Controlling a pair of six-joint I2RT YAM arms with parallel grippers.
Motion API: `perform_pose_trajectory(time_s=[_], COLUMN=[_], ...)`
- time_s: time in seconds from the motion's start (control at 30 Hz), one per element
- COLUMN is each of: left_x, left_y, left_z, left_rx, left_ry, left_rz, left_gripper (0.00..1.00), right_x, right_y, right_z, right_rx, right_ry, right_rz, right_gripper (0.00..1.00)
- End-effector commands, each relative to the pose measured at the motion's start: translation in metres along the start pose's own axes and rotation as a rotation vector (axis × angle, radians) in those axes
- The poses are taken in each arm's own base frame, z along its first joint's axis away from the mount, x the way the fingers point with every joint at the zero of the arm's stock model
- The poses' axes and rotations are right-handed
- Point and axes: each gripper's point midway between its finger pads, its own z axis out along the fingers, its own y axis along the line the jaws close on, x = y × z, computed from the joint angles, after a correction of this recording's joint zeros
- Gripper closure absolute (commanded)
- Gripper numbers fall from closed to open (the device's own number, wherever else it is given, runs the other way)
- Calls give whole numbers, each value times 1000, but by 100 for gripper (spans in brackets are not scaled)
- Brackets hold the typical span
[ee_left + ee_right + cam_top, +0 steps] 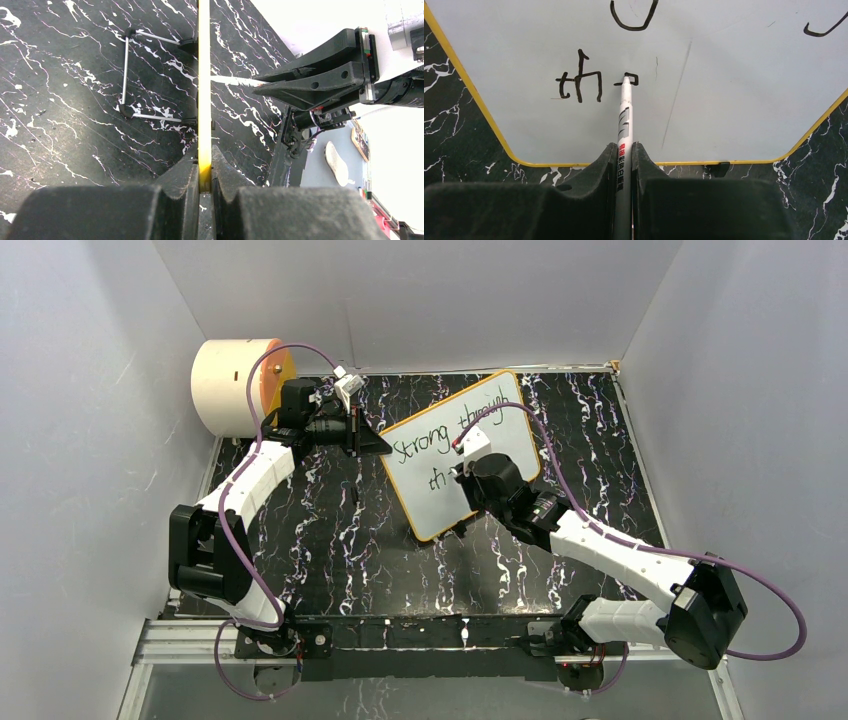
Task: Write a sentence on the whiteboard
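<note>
The whiteboard (435, 508), white with a thin orange-yellow frame, stands tilted on the black marbled table. "Strong through" is written on its top line, with "th" and a part-drawn letter below. My left gripper (384, 444) is shut on the board's left edge; the left wrist view shows the yellow frame (203, 75) edge-on, pinched in the left gripper (204, 175). My right gripper (624, 155) is shut on a white marker (624, 115). The marker's tip touches the board (724, 75) just right of the "th". From above, the right gripper (465, 480) sits over the board's lower middle.
A cream cylinder with an orange face (240, 385) lies at the back left, behind the left arm. A thin wire stand (125, 75) props the board from behind. White walls close in the table on three sides.
</note>
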Motion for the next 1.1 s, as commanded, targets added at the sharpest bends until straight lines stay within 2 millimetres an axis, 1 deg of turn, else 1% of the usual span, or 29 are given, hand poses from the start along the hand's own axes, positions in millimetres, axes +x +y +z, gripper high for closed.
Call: perform_pose_trajectory(time_s=[0.0, 0.23, 0.53, 0.63, 0.87, 1.07], left_x=[-1, -1, -1, -1, -1, -1], left_y=[-9, -10, -10, -10, -9, -9], left_z=[-5, -5, -5, -5, -5, -5], left_rx=[14, 12, 13, 13, 13, 14], left_ry=[-1, -3, -3, -2, -1, -1], left_rz=[12, 15, 14, 14, 12, 12], left_gripper=[100, 100, 100, 100, 100, 100], right_x=[-29, -19, 2, 6, 9, 3], right_y=[9, 9, 9, 8, -2, -7], right_z=[-2, -3, -6, -6, -5, -4], right_rx=[-52, -56, -64, -57, -1, 29], right_ry=[-96, -48, 29, 44, 61, 40], right_rz=[18, 7, -11, -16, -23, -6], right_gripper=[100, 100, 100, 100, 100, 100])
